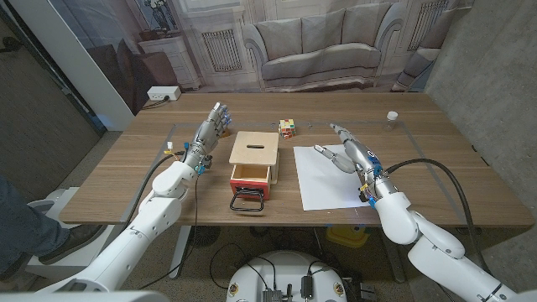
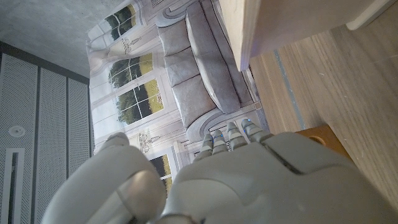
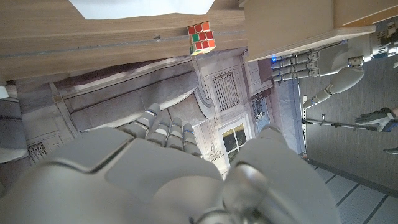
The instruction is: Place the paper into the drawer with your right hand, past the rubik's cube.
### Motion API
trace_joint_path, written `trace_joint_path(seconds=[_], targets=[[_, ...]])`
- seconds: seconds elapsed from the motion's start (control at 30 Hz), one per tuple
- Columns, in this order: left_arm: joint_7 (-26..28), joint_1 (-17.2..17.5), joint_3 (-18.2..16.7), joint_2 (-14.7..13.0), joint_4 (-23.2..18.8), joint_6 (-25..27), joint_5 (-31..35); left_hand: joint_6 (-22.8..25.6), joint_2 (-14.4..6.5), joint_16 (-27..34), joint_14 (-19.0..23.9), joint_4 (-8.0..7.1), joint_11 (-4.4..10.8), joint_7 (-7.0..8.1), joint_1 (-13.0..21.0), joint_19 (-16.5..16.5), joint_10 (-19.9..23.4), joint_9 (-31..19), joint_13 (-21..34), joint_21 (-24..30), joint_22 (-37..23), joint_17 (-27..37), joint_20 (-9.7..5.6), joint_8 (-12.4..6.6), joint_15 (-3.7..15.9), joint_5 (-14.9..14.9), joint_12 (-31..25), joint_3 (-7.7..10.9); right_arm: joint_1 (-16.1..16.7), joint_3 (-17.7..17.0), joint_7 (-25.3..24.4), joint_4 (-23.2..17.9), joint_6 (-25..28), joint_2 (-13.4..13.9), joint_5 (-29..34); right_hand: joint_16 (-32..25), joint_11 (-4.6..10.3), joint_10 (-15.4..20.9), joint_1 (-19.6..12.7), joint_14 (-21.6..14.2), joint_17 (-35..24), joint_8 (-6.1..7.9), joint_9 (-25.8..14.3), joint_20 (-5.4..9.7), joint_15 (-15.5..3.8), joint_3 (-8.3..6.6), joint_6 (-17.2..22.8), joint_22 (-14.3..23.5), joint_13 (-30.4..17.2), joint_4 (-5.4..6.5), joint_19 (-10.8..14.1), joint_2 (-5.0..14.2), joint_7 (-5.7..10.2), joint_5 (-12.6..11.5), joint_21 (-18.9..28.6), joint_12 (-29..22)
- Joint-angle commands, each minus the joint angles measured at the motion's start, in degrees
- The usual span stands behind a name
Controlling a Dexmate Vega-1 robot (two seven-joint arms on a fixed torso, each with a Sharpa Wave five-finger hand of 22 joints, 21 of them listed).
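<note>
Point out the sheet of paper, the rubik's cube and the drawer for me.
paper (image 1: 323, 186), head view, bare middle of the sheet.
rubik's cube (image 1: 288, 128), head view, its top face.
drawer (image 1: 249, 174), head view, open tray's inside.

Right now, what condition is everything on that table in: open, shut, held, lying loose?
drawer: pulled open, inside hidden.
paper: flat on the table, right hand over its far edge.
rubik's cube: scrambled, standing free, untouched.
left hand: open, raised beside the wooden box.
right hand: open, holding nothing.
</note>
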State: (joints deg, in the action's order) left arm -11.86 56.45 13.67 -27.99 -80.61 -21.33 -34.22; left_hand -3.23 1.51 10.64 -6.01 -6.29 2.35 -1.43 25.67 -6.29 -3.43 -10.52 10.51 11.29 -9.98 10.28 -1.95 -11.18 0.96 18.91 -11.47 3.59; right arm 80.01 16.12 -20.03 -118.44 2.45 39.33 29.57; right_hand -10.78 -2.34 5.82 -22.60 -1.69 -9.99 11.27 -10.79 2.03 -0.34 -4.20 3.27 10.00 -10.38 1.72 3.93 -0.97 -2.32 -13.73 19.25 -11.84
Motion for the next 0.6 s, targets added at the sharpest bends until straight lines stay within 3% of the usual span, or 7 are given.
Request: trace_joint_path(seconds=[0.03, 0.6], targets=[[-0.97, -0.62, 0.02, 0.27, 1.31, -0.77, -0.14, 0.24, -0.24, 0.13, 0.15, -0.08, -0.06, 0.05, 0.2, -0.31, 0.15, -0.26, 0.3, 0.07, -0.24, 0.14, -2.7, -0.32, -0.06, 0.13, -0.33, -0.49, -0.78, 1.76, 1.33, -1.56, 4.83, 0.79, 4.93, -0.03, 0.51, -0.05, -0.38, -0.26, -0.31, -0.1, -0.14, 3.63, -0.24, -0.01, 0.06, 0.11, -0.19, -0.4, 0.76, 0.25, 0.19, -0.18, -0.17, -0.26], [-1.72, -1.39, -0.22, 1.27, 2.99, -1.04, -0.12, 0.45, -0.35, 0.11, 0.17, -0.07, -0.01, 0.03, 0.3, -0.4, 0.21, -0.26, 0.31, 0.04, -0.24, 0.14, -2.63, -0.35, -0.03, 0.08, -0.31, -0.72, -2.19, 3.65, 6.13, -3.26, 11.11, 1.49, 9.1, -0.05, 0.68, -0.21, -0.5, -0.43, -0.33, 0.0, -0.15, 3.65, -0.36, 0.05, 0.21, 0.12, -0.2, -0.53, 1.02, 0.3, 0.4, -0.47, -0.53, -0.18]])
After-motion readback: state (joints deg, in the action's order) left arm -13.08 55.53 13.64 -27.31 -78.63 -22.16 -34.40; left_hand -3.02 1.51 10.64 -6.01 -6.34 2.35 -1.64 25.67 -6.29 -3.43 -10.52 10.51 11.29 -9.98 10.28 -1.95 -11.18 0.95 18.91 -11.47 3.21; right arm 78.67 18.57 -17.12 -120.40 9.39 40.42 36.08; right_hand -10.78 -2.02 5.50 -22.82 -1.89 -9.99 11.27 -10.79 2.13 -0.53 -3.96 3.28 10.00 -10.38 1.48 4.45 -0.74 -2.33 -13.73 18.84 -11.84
